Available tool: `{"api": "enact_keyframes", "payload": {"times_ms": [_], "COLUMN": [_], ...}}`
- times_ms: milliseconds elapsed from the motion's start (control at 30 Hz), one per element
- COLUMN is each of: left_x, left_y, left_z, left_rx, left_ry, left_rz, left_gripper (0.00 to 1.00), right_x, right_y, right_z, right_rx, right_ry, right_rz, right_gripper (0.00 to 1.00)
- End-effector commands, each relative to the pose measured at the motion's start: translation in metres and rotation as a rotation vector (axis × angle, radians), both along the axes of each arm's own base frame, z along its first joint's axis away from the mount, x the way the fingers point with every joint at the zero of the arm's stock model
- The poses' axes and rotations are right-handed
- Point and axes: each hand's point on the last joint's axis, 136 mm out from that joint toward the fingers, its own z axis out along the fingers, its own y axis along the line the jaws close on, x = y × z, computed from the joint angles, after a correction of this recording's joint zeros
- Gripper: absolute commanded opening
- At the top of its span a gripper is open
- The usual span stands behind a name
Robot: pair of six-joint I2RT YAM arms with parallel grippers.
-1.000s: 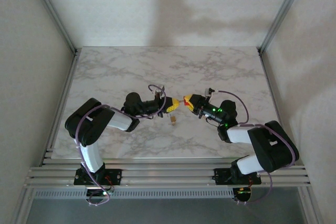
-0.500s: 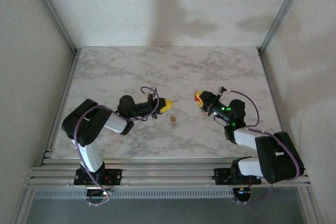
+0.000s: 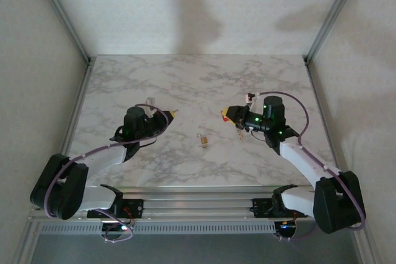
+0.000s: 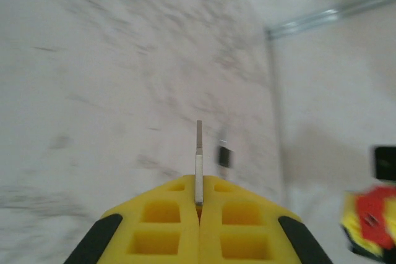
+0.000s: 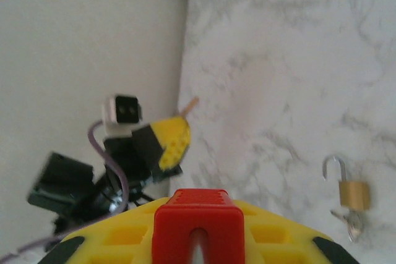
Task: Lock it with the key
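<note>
The padlock (image 3: 202,140) lay on the marble worktop (image 3: 124,85), about midway between the left and right edges and somewhat closer to the near edge than to the far one. It was a small brass body with its shackle swung open, which was plain in the right wrist view (image 5: 354,193). A small silvery piece (image 5: 350,223) lay touching the lock's body; it was the key.

A thin metal blade was apart from the lock, in the left gripper (image 3: 167,116). That claw was clenched on it: the two yellow fingers (image 4: 162,214) met with no gap, and the thin blade stood straight out from between them. In the overhead view this gripper was left of the padlock and a little farther from the near edge, with its tip pointing toward the worktop's middle.

The right gripper (image 3: 228,114) was on the other side of the lock, right of centre and about level with the left one, pointing back at it. The lock lay between the two and nearer the front. This claw was grasping a red block (image 5: 198,216), which sat squarely between its yellow fingers (image 5: 117,236).

How high either gripper stood above the marble could not be told.
</note>
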Motion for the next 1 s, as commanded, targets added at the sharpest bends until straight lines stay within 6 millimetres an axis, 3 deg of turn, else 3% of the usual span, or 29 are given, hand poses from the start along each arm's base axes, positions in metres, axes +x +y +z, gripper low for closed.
{"api": "enact_keyframes", "payload": {"times_ms": [0,267,533,967], "left_x": [0.003,0.000,-0.007,-0.020], "left_y": [0.045,0.066,0.074,0.077], "left_z": [-0.026,-0.049,-0.077,-0.109], "left_rx": [0.241,0.323,0.357,0.373], "left_ry": [-0.002,-0.001,0.037,0.089], "left_rz": [0.165,0.235,0.243,0.228], "left_gripper": [0.00,0.00,0.02,0.11], "right_x": [-0.019,-0.037,-0.049,-0.059], "right_y": [0.019,0.058,0.092,0.121], "right_z": [-0.008,-0.018,-0.030,-0.042], "right_rx": [-0.082,-0.143,-0.163,-0.174], "right_ry": [-0.003,-0.014,-0.014,-0.010], "right_rz": [0.134,0.263,0.348,0.407], "right_gripper": [0.00,0.00,0.00,0.00]}}
